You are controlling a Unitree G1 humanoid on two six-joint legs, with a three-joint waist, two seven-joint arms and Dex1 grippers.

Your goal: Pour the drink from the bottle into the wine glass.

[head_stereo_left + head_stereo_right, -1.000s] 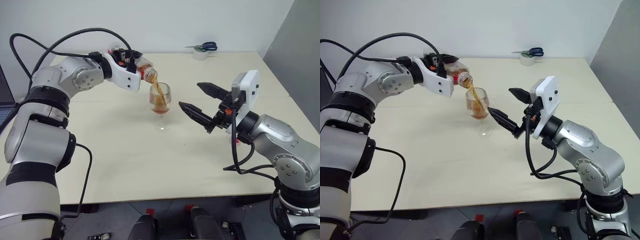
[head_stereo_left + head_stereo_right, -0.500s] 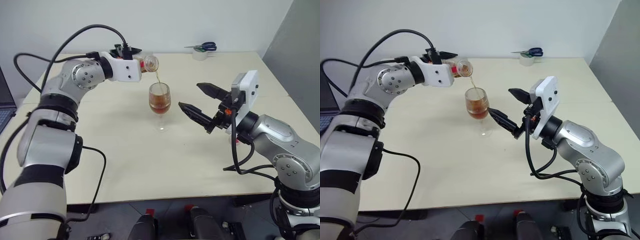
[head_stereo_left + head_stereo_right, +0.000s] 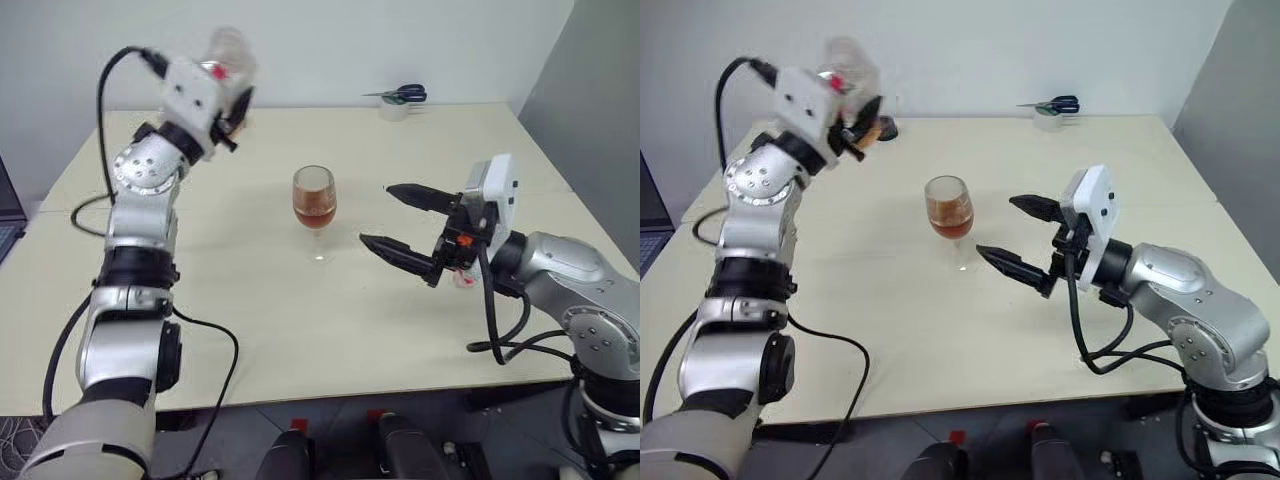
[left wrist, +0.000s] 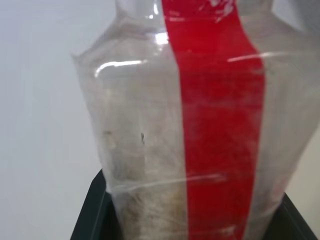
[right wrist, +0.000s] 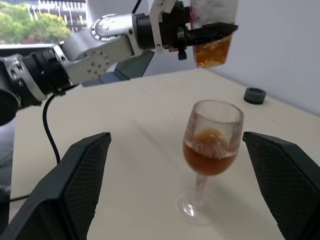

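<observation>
The wine glass (image 3: 314,200) stands mid-table, its bowl about half full of the amber drink (image 3: 315,213). My left gripper (image 3: 232,102) is raised at the far left, away from the glass, and is shut on the clear bottle (image 3: 228,52) with the red label strip (image 4: 215,110). The bottle is held neck up. A little drink (image 5: 212,50) remains in its bottom. To the right of the glass, my right gripper (image 3: 375,214) is open and level, with its fingers (image 5: 80,190) pointing toward the glass but short of it.
The cream table (image 3: 300,320) also bears a tape roll with blue-handled scissors (image 3: 400,98) on it at the far edge. A small dark cap (image 3: 883,128) lies at the far left. A laptop edge (image 3: 5,215) shows beyond the table's left side.
The pouring stream has stopped. My left arm swung the bottle up and left, away from the glass, and rolled it neck up. The right gripper stays open and has drawn back slightly.
</observation>
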